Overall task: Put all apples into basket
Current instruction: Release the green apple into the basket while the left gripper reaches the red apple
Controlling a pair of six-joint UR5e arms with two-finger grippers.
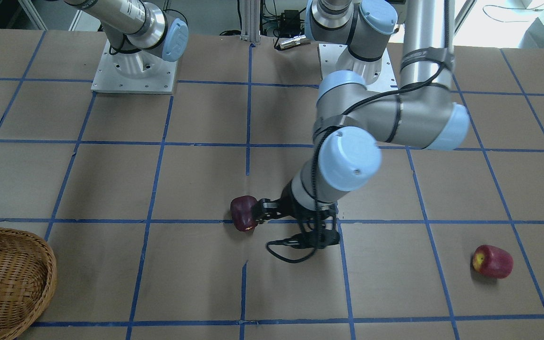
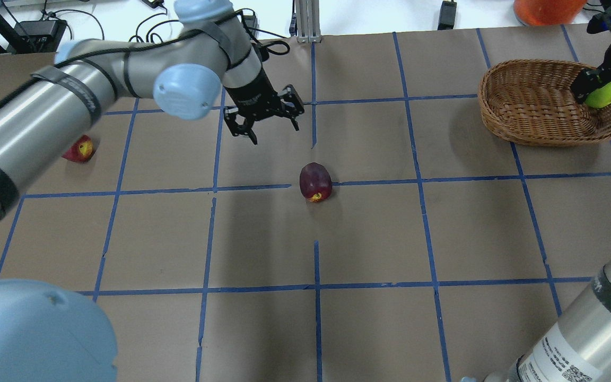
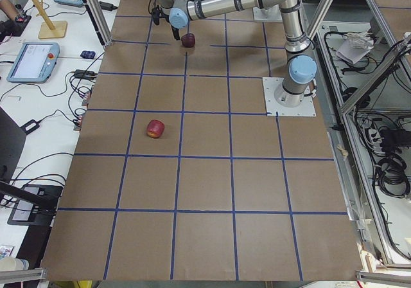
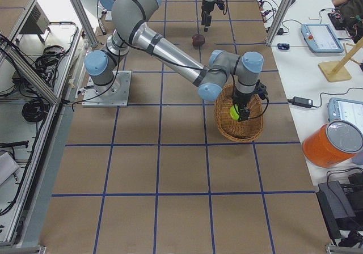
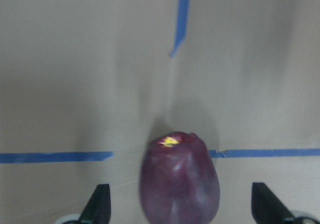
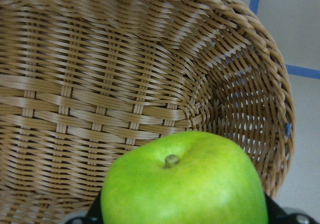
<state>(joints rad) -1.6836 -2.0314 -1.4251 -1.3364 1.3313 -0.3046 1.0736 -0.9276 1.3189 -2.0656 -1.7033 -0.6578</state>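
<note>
The dark purple-maroon apple [image 2: 315,181] lies on the brown table near its middle. My left gripper [image 2: 272,132] is open and hovers over it. In the left wrist view the apple [image 5: 180,184] sits between the two spread fingertips [image 5: 97,204]. The red apple [image 2: 78,149] with a yellowish end lies alone at the left side, and also shows in the front view [image 1: 491,261]. My right gripper [image 2: 597,87] is shut on the yellow-green apple [image 2: 606,93] and holds it over the far end of the wicker basket [image 2: 539,106]. The right wrist view shows this apple [image 6: 182,184] above the basket's inside [image 6: 100,84].
The basket stands at the table's far right corner. An orange container [image 2: 547,8] stands beyond the table edge behind it. Blue tape lines [image 2: 316,286] grid the table. The left arm's long link [image 2: 29,122] stretches over the table's left half.
</note>
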